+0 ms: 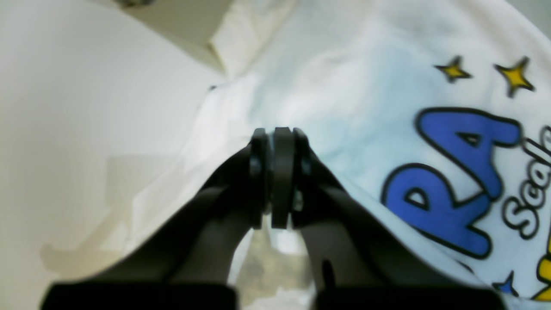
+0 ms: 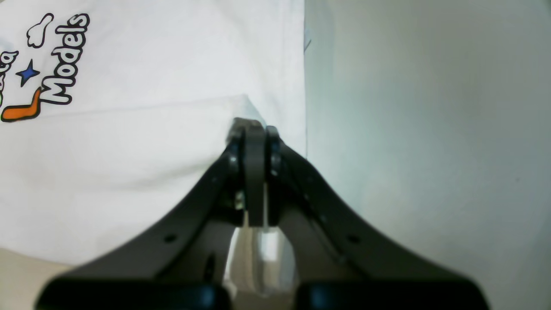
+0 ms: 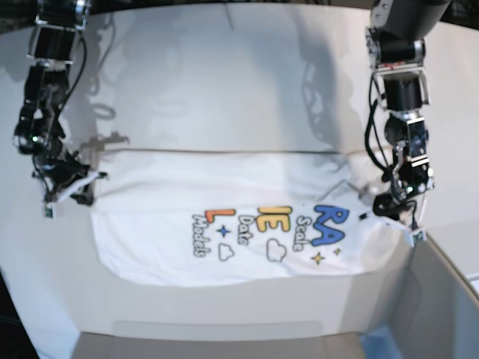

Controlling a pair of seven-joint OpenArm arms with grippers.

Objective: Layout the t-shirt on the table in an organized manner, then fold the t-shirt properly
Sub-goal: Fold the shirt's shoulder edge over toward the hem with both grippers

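- The t-shirt [image 3: 232, 217] lies print-up across the middle of the table [image 3: 224, 82], stretched left to right between the two arms, its near hem hanging close to the table's near edge.
- A grey bin wall [image 3: 441, 292] rises at the near right corner, just beside the shirt's right end and below the left gripper [image 3: 393, 206].
- Far half of the table is bare, giving open room behind the shirt; the near strip is narrow.
- The left gripper [image 1: 277, 137] is clenched on a raised fold of shirt cloth beside the blue letters.
- The right gripper [image 2: 254, 133] is clenched on the shirt's edge, at the base view's left end [image 3: 71, 187].
- The right wrist view shows the straight hem [image 2: 304, 77] against the bare table; only the base view shows the whole print.
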